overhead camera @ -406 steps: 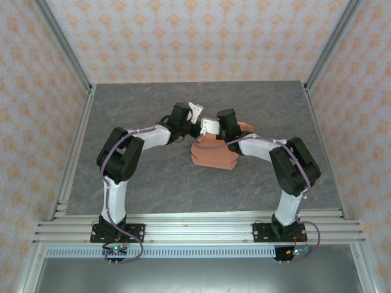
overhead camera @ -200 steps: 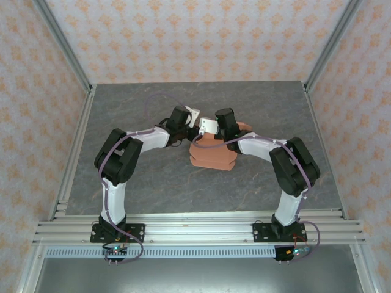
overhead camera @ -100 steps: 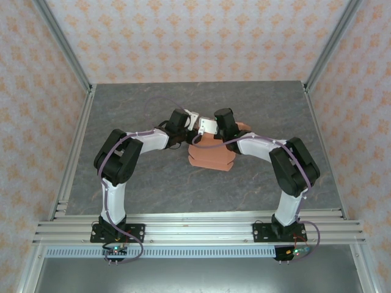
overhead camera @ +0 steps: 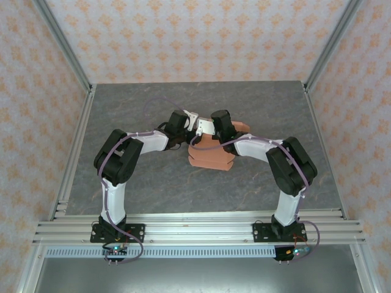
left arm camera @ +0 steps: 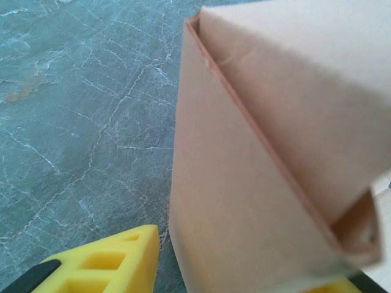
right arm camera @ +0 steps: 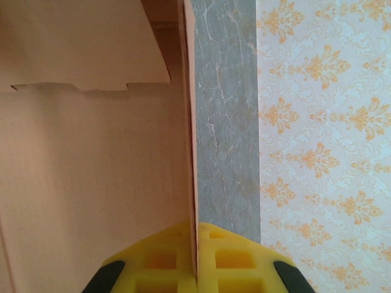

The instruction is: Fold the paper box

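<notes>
While the right tool [right arm camera: 197, 238] clamps the paper box [overhead camera: 211, 159] on the table [overhead camera: 134, 110], the left tool [left arm camera: 238, 262] straddles it half-open.

High rear camera overlooks the table [overhead camera: 134, 183]; both wrist cameras closely face the paper box [overhead camera: 211, 159].

We take this for a robotics lab cell rather than a home, despite the floral wallpaper [overhead camera: 201, 36] on the far and side walls. What tells us is the bare aluminium frame posts [overhead camera: 63, 44] rising at the far corners and the slotted aluminium rails [overhead camera: 201, 231] across the near edge, with the left arm [overhead camera: 119, 160] and right arm [overhead camera: 292, 168] bolted to them. Purple cables [overhead camera: 105, 189] run exposed along the arms, and small circuit boards [overhead camera: 114, 249] sit uncovered at their bases. The grey stone-look table [overhead camera: 134, 183] is walled in on three sides like a test bay.
</notes>
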Controlling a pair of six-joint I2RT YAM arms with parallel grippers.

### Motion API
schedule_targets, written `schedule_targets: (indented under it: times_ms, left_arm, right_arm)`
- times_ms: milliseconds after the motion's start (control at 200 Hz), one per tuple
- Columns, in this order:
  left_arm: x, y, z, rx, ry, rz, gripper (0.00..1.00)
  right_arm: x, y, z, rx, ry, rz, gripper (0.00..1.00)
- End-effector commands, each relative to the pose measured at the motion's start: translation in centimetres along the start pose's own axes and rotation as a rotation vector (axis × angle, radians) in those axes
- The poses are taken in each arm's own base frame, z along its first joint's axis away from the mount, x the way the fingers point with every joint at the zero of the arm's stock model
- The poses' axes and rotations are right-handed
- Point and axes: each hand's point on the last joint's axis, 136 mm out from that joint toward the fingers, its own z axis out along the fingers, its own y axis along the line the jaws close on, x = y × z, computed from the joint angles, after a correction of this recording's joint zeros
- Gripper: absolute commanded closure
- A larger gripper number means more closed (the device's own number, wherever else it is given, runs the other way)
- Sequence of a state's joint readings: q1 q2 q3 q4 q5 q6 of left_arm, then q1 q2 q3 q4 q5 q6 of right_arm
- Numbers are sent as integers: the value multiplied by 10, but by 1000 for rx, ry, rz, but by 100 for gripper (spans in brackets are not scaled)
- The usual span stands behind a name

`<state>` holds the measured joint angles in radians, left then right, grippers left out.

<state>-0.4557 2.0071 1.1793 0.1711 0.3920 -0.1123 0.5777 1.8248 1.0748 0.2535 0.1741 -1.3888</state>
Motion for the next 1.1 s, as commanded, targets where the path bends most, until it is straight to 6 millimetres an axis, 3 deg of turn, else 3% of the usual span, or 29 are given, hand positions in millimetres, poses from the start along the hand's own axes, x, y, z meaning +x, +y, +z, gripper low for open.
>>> schedule_targets:
  times_ms: [0, 390, 1096]
  left_arm:
    - [-16, 2, -8, 3, -64, 8, 62]
    - [-15, -1, -7, 35, -97, 4, 58]
    - [-29, 7, -4, 1, -83, -35, 69]
  right_arm:
    - [3, 0, 3, 2, 30, -20, 100]
    - [6, 6, 7, 61, 47, -85, 100]
    - [-2, 18, -3, -29, -19, -67, 100]
